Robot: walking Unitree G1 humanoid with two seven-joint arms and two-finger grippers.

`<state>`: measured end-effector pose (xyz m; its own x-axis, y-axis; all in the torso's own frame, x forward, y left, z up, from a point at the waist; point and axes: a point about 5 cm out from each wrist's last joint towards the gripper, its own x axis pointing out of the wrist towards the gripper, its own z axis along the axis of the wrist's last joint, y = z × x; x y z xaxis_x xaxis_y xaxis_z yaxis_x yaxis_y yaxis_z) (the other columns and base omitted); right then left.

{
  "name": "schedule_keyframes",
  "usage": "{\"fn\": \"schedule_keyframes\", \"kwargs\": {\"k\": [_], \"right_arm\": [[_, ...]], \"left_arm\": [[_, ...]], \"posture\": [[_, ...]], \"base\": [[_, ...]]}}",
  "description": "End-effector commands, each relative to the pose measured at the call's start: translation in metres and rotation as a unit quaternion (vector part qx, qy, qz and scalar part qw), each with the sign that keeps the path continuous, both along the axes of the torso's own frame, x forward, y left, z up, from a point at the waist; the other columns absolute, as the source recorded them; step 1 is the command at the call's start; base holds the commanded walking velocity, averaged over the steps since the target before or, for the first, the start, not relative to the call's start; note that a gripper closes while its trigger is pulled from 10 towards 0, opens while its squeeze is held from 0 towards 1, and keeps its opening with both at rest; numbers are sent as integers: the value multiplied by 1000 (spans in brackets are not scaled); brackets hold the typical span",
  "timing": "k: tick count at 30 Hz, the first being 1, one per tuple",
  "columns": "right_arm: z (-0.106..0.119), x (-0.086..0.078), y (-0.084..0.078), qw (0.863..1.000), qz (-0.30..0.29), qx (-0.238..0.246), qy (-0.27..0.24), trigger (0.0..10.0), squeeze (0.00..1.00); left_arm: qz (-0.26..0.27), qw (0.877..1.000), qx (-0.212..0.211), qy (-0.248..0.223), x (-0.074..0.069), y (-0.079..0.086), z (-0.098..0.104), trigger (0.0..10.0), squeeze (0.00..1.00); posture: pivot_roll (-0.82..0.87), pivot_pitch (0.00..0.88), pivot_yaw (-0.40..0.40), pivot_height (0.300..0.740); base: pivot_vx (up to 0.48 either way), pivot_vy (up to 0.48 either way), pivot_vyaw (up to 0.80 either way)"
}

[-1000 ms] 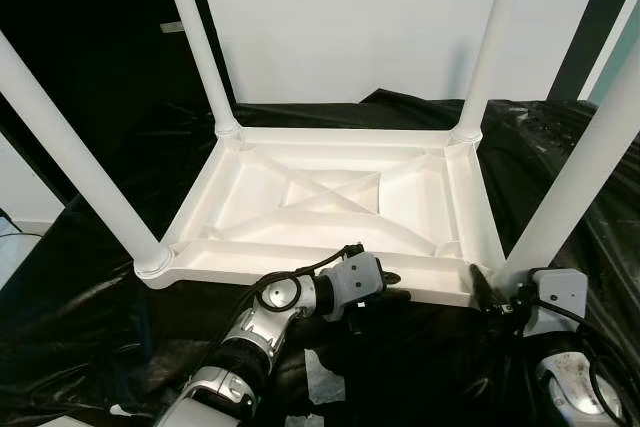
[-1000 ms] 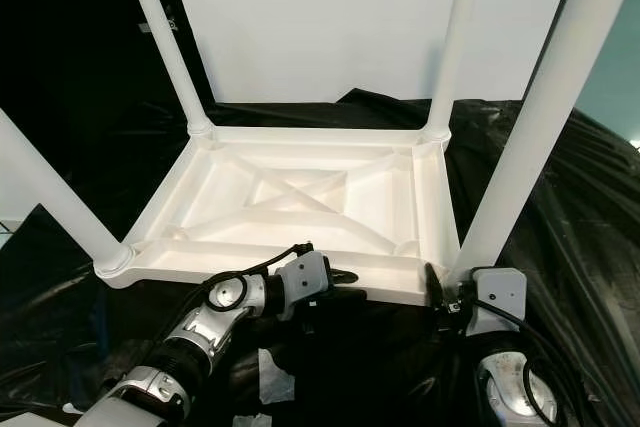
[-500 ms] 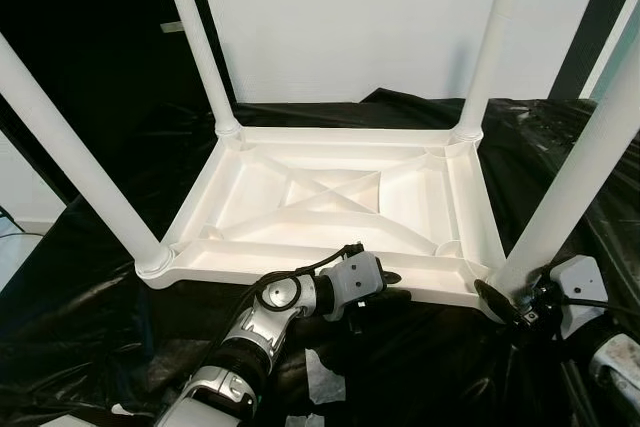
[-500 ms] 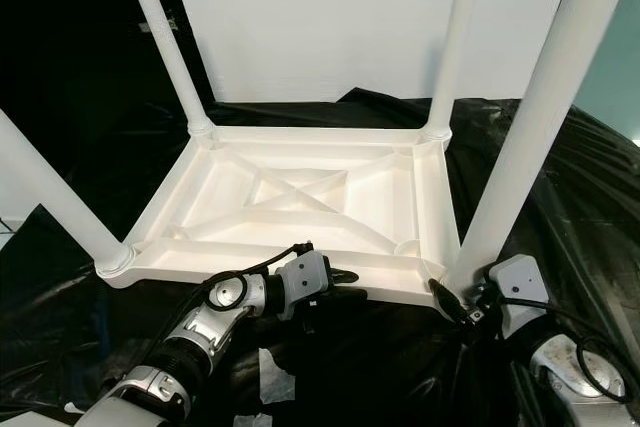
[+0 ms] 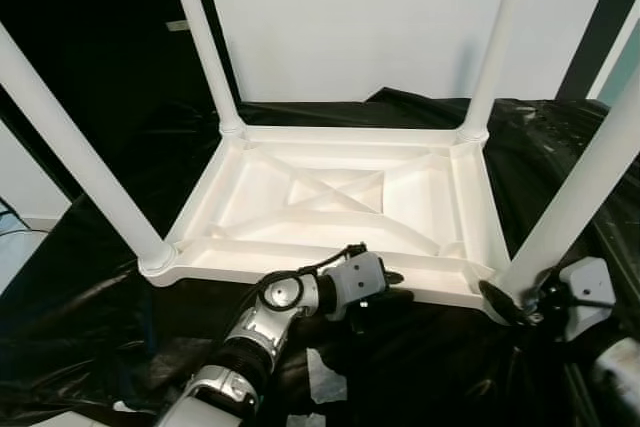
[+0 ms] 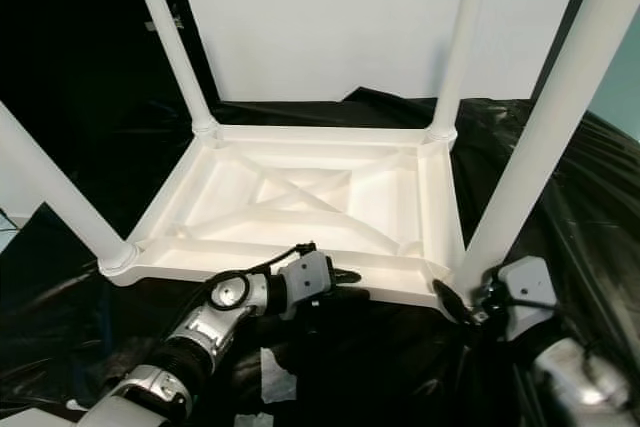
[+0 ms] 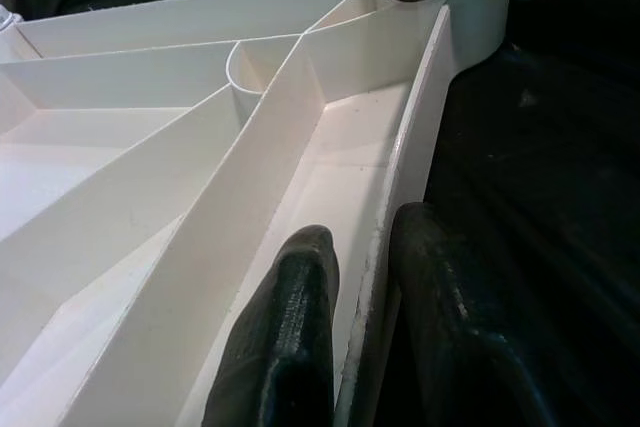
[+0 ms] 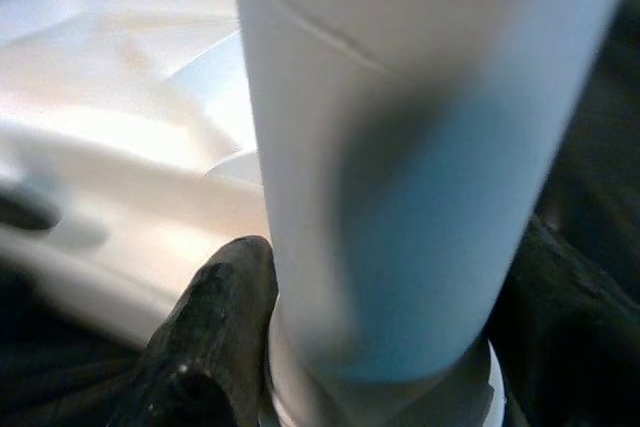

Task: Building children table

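here the left gripper point(image 7: 355, 277) straddles the tabletop point(image 5: 330, 192) rim.

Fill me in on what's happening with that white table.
The white children's table lies upside down on black sheeting, all four legs pointing up. The left tool pinches the tabletop's near rim, one finger inside, one outside. The right tool straddles the base of the near right leg at its corner socket.

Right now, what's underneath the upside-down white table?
Black plastic sheeting lies under the upturned white table and spreads out around it on every side. Whatever is beneath that sheeting, and the table's top face pressed against it, is covered and cannot be seen.
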<state>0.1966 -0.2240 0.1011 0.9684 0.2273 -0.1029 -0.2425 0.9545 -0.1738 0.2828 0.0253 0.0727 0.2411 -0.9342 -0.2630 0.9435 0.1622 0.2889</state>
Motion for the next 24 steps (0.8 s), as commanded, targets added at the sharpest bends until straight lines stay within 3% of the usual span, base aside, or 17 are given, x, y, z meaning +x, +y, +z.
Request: {"fn": "schedule_keyframes", "kwargs": {"k": [1, 2, 3, 4, 8, 9, 10, 11, 12, 14, 15, 20, 21, 22, 23, 24], "right_arm": [[-17, -3, 26, 998, -27, 49, 15, 980, 0], [-18, -4, 27, 996, -66, 58, 4, 980, 0], [-21, -6, 29, 992, -106, 72, -2, 1686, 0], [-22, -9, 32, 989, -123, 80, -4, 0, 0], [-23, -12, 39, 988, -133, 84, -7, 0, 0], [-23, -12, 38, 987, -139, 84, -9, 1451, 0], [-22, -11, 37, 986, -145, 84, -9, 5255, 0], [-22, -11, 35, 985, -150, 83, -9, 5255, 0], [-20, -9, 35, 987, -146, 69, -15, 10000, 0], [-19, -7, 35, 988, -137, 63, -16, 10000, 0], [-17, -5, 35, 992, -113, 53, -19, 10000, 1000], [-14, -1, 36, 997, -70, 32, -22, 10000, 1000], [-12, -1, 35, 999, -38, 17, -20, 10000, 573], [-10, -1, 35, 1000, -7, 5, -16, 10000, 573], [-4, -1, 32, 999, 29, -24, -21, 10000, 0], [2, -1, 28, 997, 53, -42, -22, 10000, 0]], "left_arm": [[58, 996, 42, 54, -11, 4, -34, 10000, 0], [58, 996, 42, 54, -11, 4, -34, 10000, 0], [58, 996, 42, 53, -11, 5, -34, 10000, 0], [58, 996, 42, 53, -11, 5, -34, 10000, 0], [57, 996, 44, 53, -11, 6, -34, 10000, 0], [56, 996, 44, 53, -11, 6, -34, 10000, 0], [56, 996, 44, 53, -11, 6, -33, 10000, 0], [56, 996, 44, 53, -11, 5, -33, 10000, 0], [54, 996, 45, 52, -10, 5, -33, 10000, 0], [54, 996, 44, 52, -10, 4, -33, 10000, 0], [53, 996, 44, 51, -10, 3, -32, 10000, 0], [53, 996, 42, 51, -10, 1, -32, 10000, 0], [53, 996, 41, 52, -10, 1, -32, 10000, 0], [53, 996, 41, 52, -11, 1, -32, 10000, 0], [54, 996, 41, 52, -11, 3, -33, 10000, 0], [57, 996, 41, 53, -11, 4, -34, 10000, 0]], "posture": [[-99, 0, 62, 740], [-98, 0, 63, 740], [-97, 0, 65, 740], [-97, 0, 66, 740], [-103, 0, 72, 740], [-106, 0, 74, 740], [-107, 0, 74, 740], [-107, 0, 74, 740], [-112, 0, 74, 740], [-113, 0, 74, 740], [-114, 0, 73, 740], [-114, 0, 72, 740], [-113, 0, 70, 740], [-113, 0, 70, 740], [-110, 0, 66, 740], [-111, 0, 66, 740]], "base": [[0, 0, 0], [0, 0, 0], [0, 0, 0], [0, 0, 0], [0, 0, 0], [0, 0, 0], [0, 0, 0], [0, 0, 0], [0, 0, 0], [0, 0, 0], [0, 0, 0], [0, 0, 0], [0, 0, 0], [0, 0, 0], [0, 0, 0], [0, 0, 0]]}}
